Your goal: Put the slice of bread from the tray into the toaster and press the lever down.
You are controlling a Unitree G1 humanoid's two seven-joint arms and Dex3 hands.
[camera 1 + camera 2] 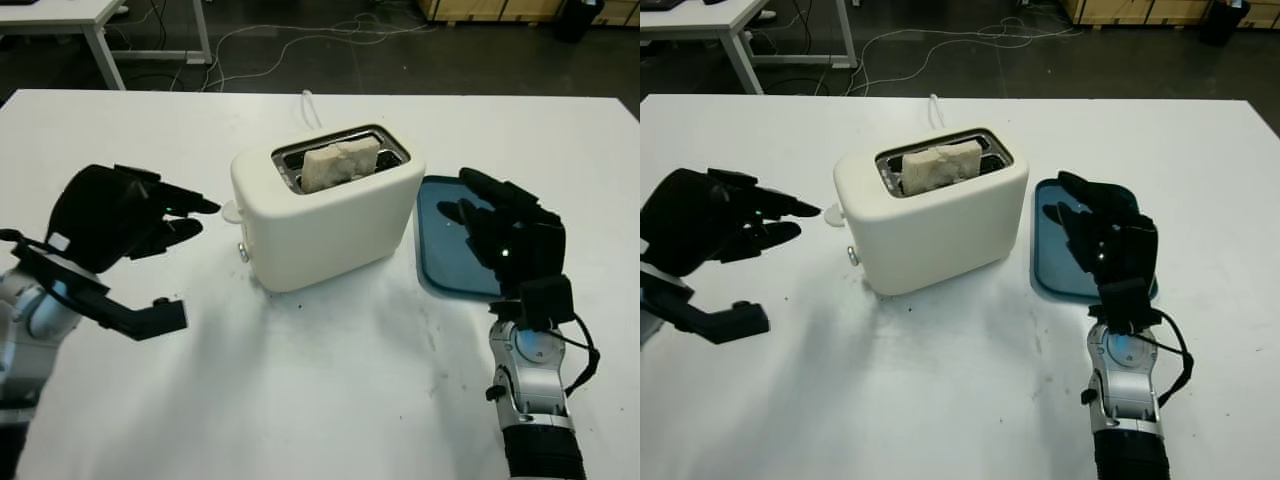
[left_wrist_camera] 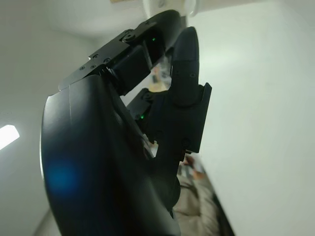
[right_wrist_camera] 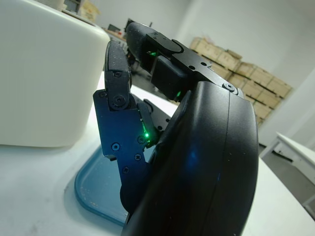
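Note:
A cream toaster (image 1: 325,215) stands mid-table with the slice of bread (image 1: 342,162) upright in its slot, the top sticking out. Its small white lever (image 1: 233,211) juts from the end wall on the left. My left hand (image 1: 195,215) is mostly closed and hovers left of the toaster, fingertips pointing at the lever and a short gap away from it. The blue tray (image 1: 432,255) lies right of the toaster with nothing on it. My right hand (image 1: 470,195) is open and raised over the tray's near part; the right wrist view has the toaster (image 3: 44,73) beside it.
The white table (image 1: 330,380) has free room in front of the toaster and behind it. The toaster's white cable (image 1: 310,105) runs off the far edge. Beyond are a dark floor with loose cables and another table's legs (image 1: 105,50).

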